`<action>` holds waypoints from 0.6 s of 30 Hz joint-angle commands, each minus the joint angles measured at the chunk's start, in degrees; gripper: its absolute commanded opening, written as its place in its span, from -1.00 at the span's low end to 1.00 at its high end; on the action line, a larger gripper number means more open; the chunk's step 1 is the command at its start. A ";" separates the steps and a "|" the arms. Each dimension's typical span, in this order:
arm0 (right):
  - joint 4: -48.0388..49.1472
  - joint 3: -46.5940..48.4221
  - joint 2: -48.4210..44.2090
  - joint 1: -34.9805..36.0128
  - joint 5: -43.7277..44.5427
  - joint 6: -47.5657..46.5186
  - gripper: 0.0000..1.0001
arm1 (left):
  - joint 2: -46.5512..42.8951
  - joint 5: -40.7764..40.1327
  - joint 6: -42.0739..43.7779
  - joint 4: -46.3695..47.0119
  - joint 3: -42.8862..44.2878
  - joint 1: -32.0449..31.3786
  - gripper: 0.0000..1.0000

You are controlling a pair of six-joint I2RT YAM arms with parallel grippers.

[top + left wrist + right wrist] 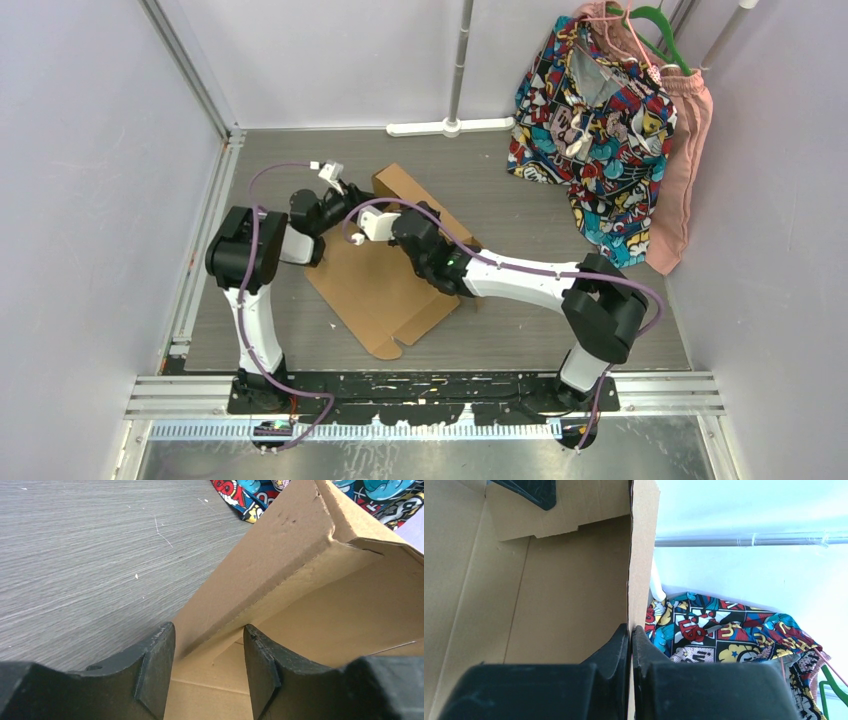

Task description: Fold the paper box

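The tabletop (525,210) I worked over was grey and wood-grained, flecked with small white marks. The paper box (375,290), brown cardboard partly folded up, lay near its middle. A white T-shaped pole foot (450,127) rested at its far edge.

**Half-folded paper box set at a slant on the table**

The paper box (375,290) is plain brown corrugated cardboard with no print, lying diagonally near the middle of the grey wood-grain table (300,170). Its wide base panel rests flat, and at the near end a flap with a rounded notch (392,345) also lies flat on the table. At the far end the walls (405,185) are raised. The left wrist view shows one long side wall (270,565) leaning up from the base, folded over along its top edge and meeting a second panel at a corner. The right wrist view shows another wall (642,555) standing upright, seen edge-on, with a stepped flap (559,510) behind it.
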 commanded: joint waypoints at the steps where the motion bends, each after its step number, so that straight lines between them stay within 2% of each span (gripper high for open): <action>1: -3.34 0.46 2.41 1.21 -9.09 3.19 -0.86 | -3.78 -7.01 3.58 0.93 1.49 -0.68 0.04; 9: -3.12 0.81 2.95 1.32 -9.05 3.68 -0.86 | -3.82 -14.20 7.53 -2.79 2.28 -3.49 -0.09; 18: -2.82 0.56 2.84 1.38 -9.04 4.11 -0.87 | -3.26 -18.82 8.55 -3.61 2.70 -4.69 -0.33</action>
